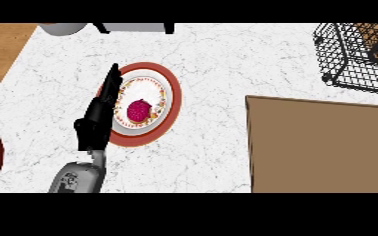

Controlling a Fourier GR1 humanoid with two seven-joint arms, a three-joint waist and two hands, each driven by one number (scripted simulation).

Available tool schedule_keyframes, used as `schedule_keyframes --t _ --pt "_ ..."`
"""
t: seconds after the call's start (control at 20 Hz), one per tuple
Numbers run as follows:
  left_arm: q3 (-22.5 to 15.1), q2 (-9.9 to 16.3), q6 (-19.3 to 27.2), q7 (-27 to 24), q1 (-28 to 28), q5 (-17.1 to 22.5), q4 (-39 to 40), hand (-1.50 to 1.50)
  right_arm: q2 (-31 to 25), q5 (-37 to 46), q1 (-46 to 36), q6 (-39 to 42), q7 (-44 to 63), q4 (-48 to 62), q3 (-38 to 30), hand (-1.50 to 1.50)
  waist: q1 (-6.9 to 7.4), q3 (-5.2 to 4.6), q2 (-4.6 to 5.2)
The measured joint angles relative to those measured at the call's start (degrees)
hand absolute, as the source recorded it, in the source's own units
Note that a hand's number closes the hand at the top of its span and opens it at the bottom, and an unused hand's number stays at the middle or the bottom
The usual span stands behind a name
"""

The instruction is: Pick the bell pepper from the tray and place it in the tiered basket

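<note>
The left hand [100,112] stands flat and open beside the plate [168,111] with a red thing [138,110], far from the basket [347,55] at the counter's [221,50] corner.

A red bell pepper [138,110] is lying on a red-rimmed plate [171,111] on the white marble counter [221,55]. The left hand [100,112] is lying with straight fingers pointing toward 12 o'clock, just at the pepper's 9 o'clock side, over the plate's rim. A brown board [314,145] is sitting at 3 o'clock, and the black wire tiered basket [347,55] is standing at 2 o'clock.
</note>
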Motion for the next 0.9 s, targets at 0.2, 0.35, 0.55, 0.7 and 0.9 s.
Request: schedule_keyframes --t 0.2,0.35,0.55,0.7,0.9 --pt "0.3 -0.2 0.1 -0.1 0.1 -0.1 -0.5 0.00 -4.1 1.5 -1.1 -5.5 -4.9 9.3 0.5 1.50 0.18 0.00 0.09" --pt "-0.1 -0.6 -0.1 -0.7 0.6 -0.3 -0.2 0.00 -6.3 2.8 -2.0 -9.3 -7.9 15.1 1.4 1.50 0.24 0.02 0.11" --pt "0.0 -0.5 -0.2 0.6 0.2 -0.7 -1.4 0.00 -8.5 4.7 -3.3 -14.3 -11.6 23.6 2.5 1.50 0.46 0.03 0.17" --pt "0.2 -0.2 -0.7 0.7 -0.1 -0.6 -1.5 0.00 -9.4 4.5 -4.2 -17.5 -12.6 29.9 1.0 -1.50 0.71 0.06 0.30" --pt "0.6 -0.3 -0.6 1.7 -0.9 -0.4 -1.9 0.00 -9.6 0.9 -5.7 -20.2 -11.6 35.1 -4.3 -1.50 0.77 0.08 0.34"
